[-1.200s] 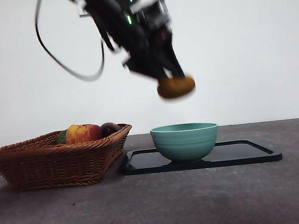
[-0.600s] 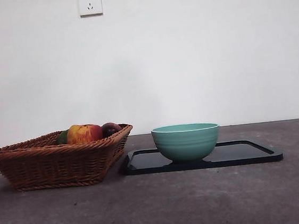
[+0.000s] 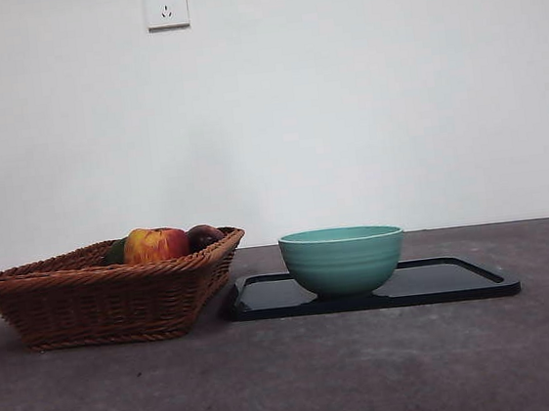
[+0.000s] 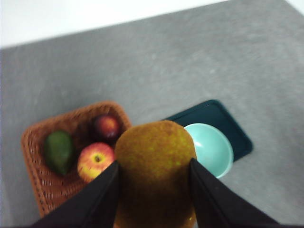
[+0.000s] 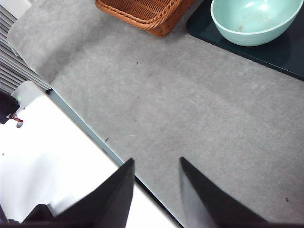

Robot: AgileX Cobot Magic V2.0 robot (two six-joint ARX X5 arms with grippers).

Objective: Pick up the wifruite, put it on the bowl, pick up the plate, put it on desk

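The wifruite (image 4: 155, 166) is clamped between the left gripper (image 4: 154, 187) fingers, high above the desk (image 3: 303, 379), out of the front view. The bowl (image 3: 342, 259) sits empty on its black tray (image 3: 459, 279), at three o'clock from the wicker basket (image 3: 107, 297). Carrying is in hand; next comes lowering over the basket. The right gripper (image 5: 154, 178) waits, fingers parted and empty. No readable writing anywhere.

A brown wicker basket (image 3: 107, 292) sits at the left, holding a red-yellow apple (image 3: 154, 245), a dark purple fruit (image 3: 204, 236) and a green fruit (image 3: 114, 252). A white wall socket (image 3: 165, 5) hangs high on the far wall.
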